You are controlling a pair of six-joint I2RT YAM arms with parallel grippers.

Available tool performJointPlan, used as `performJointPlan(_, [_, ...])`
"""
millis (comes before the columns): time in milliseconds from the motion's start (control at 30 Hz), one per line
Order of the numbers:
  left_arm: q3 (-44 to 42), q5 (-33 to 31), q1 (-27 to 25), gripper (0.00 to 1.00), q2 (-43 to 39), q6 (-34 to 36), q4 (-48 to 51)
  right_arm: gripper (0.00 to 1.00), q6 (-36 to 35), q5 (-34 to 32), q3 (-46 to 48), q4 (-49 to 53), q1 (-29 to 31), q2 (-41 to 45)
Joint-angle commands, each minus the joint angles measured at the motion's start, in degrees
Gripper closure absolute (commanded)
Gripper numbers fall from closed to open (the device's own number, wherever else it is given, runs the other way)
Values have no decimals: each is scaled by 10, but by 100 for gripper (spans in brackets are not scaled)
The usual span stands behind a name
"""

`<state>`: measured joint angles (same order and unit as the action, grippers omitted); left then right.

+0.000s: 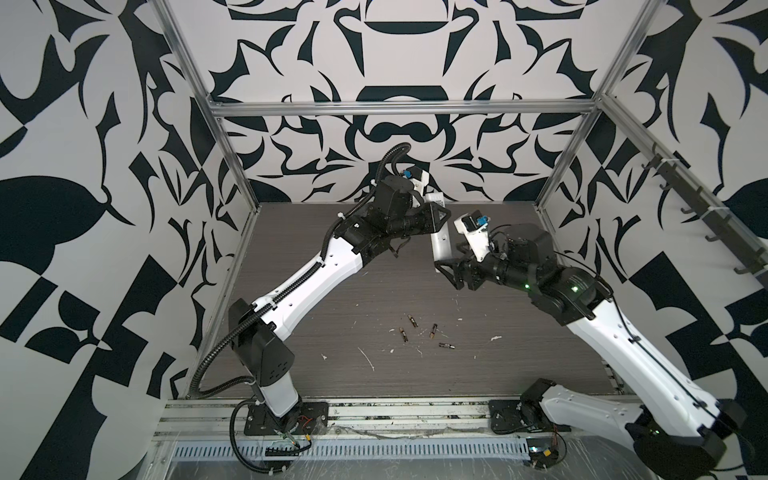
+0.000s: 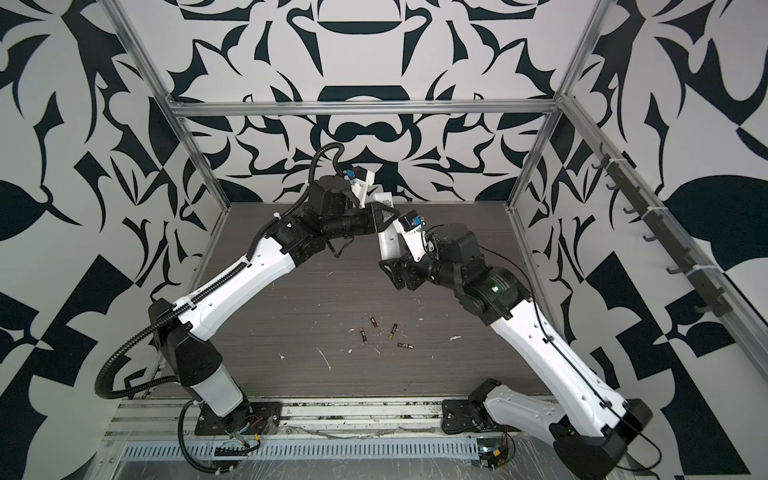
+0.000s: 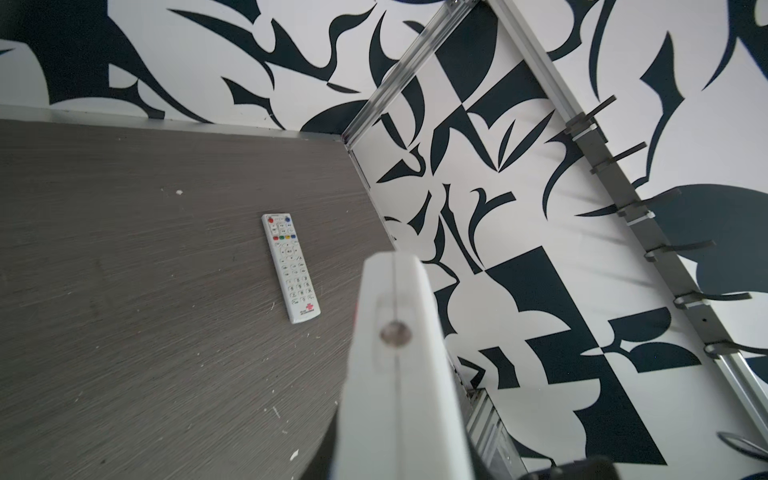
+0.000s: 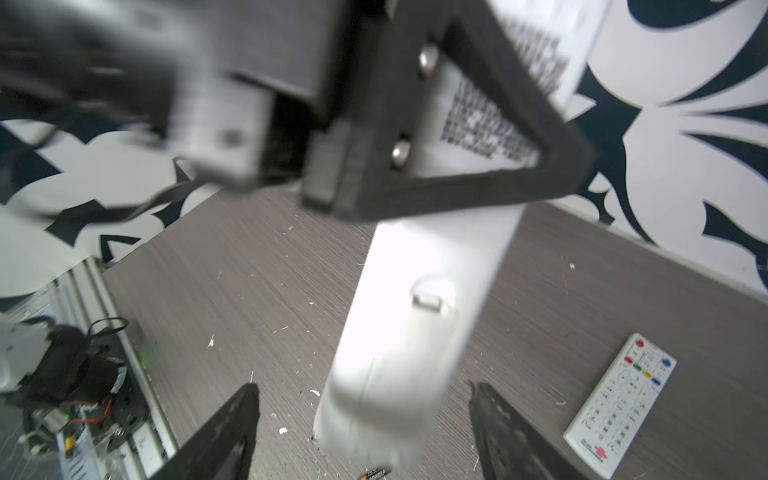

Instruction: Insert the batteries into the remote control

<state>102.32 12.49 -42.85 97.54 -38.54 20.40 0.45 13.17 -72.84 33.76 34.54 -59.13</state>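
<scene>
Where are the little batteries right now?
In both top views the batteries lie loose in a small cluster on the grey table, among white flecks, midway between the two arms and toward their bases.

Grey wood-grain table [image 1: 311, 353]: 4 batteries [image 1: 402, 334] loosely clustered near front centre, 1 remote [image 3: 290, 268] face-up, scattered white scraps [image 1: 366, 358].

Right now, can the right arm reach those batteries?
Probably yes. The right gripper is open and empty, and the batteries lie uncovered on the table, closer to that arm's base. It would have to pull back from the raised remote first.
</scene>
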Motion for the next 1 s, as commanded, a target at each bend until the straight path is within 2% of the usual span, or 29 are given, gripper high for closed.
performJointPlan(0, [24, 81, 27, 100, -32, 32, 69, 17, -61, 21, -2, 33, 3, 41])
performJointPlan(167, [37, 145, 42, 100, -35, 55, 129, 19, -130, 17, 10, 51, 2, 59])
performJointPlan(333, [49, 180, 44, 100, -29, 65, 162, 23, -160, 34, -8, 41, 2, 30])
performJointPlan(433, [43, 187, 44, 100, -31, 66, 166, 24, -170, 64, -22, 29, 3, 19])
performJointPlan(567, [38, 198, 44, 100, -35, 71, 167, 23, -185, 136, -27, 14, 3, 24])
performJointPlan(667, [38, 206, 44, 100, -33, 81, 177, 21, -228, 182, -24, 25, 3, 33])
performJointPlan(833, [34, 207, 44, 100, -31, 97, 194, 16, -271, 197, -39, 55, 3, 34])
performJointPlan(967, [22, 204, 44, 100, -35, 99, 193, 16, -266, 214, -44, 43, 4, 21])
